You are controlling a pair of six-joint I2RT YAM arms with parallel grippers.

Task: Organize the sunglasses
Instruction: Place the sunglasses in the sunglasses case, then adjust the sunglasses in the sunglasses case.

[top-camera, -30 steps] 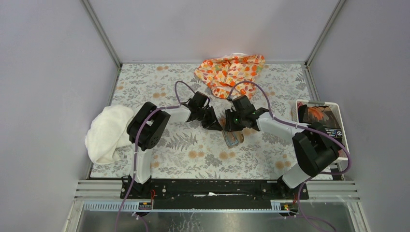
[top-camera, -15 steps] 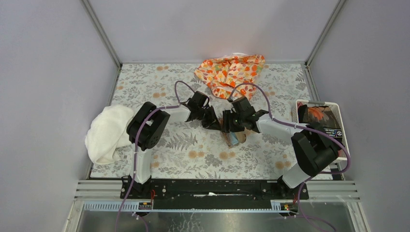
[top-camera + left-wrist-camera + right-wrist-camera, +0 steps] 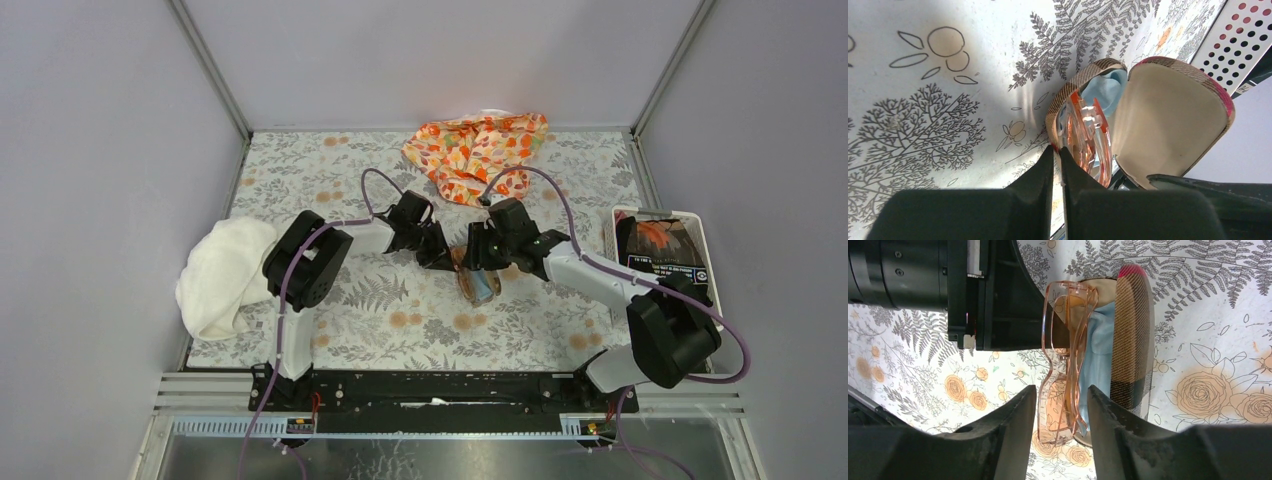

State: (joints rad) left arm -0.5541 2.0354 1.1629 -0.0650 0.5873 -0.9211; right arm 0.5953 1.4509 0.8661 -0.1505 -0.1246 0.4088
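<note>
— Progress, from the top view first?
— Shows left gripper (image 3: 447,260) and right gripper (image 3: 480,266) nose to nose over the open plaid case (image 3: 466,290), mid-table. Blue inside; no making out the frame from up there.
— And the left wrist view?
— Clearer. Shows the sunglasses (image 3: 1088,134) standing on edge in the case's lower half, against the blue cloth (image 3: 1105,87), with the lid (image 3: 1168,110) gaping alongside. Shows the left fingers (image 3: 1042,176) nearly pressed together, seemingly nipping the case rim to steady it.
— Right wrist view?
— Has the right fingers (image 3: 1015,426) spread either side of the frame, apparently just clear of it. No grip there.
— So, done and left?
— Placing mostly done, by the look of it. Still to do, probably: settle the pair flat, back off, close the lid.
</note>
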